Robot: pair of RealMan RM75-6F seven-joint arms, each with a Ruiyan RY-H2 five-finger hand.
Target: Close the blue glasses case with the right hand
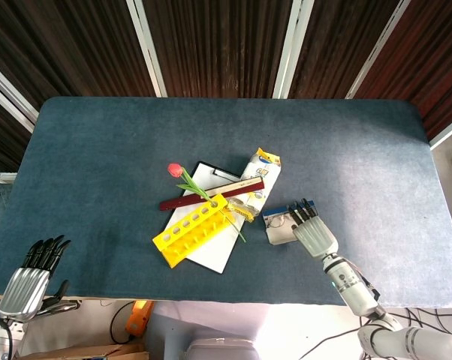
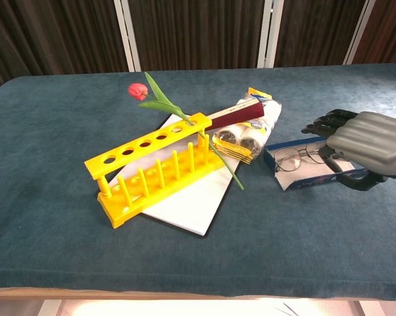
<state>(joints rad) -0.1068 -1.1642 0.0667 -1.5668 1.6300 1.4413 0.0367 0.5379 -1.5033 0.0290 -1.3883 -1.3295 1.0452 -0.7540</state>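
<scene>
The blue glasses case (image 2: 308, 184) lies right of the table's middle, with a pair of glasses (image 2: 293, 160) inside it. Its near flap stands tilted up, blue outer side facing the chest view. My right hand (image 2: 367, 141) holds that flap: the thumb is under it and the dark fingers (image 2: 324, 124) reach over the case's right end. From the head view, the case (image 1: 276, 226) shows only its left part, and the right hand (image 1: 313, 233) covers the rest. My left hand (image 1: 34, 274) hangs off the table's near left corner, fingers straight and holding nothing.
Left of the case, a yellow test-tube rack (image 2: 152, 172) lies across a white clipboard (image 1: 211, 252), together with a red tulip (image 2: 138, 91), a dark red ruler (image 2: 236, 114) and a snack packet (image 1: 260, 169). The table's near edge (image 2: 198, 283) runs just below.
</scene>
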